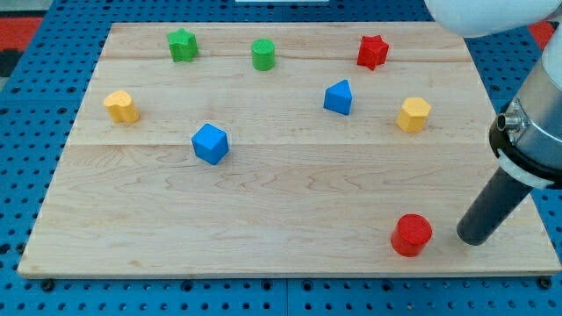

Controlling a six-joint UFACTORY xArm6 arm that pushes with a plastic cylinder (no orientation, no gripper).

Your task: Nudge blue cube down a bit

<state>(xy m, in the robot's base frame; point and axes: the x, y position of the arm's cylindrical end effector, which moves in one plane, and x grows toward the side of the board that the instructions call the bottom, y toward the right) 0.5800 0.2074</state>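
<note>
The blue cube sits on the wooden board, left of centre. My tip rests near the board's bottom right corner, far to the right of and below the blue cube. It stands just right of a red cylinder, with a small gap between them. The dark rod rises from the tip up to the right toward the arm.
A blue wedge-like block lies right of centre. A yellow hexagonal block is to its right. A red star, green cylinder and green star line the top. A yellow block is at the left.
</note>
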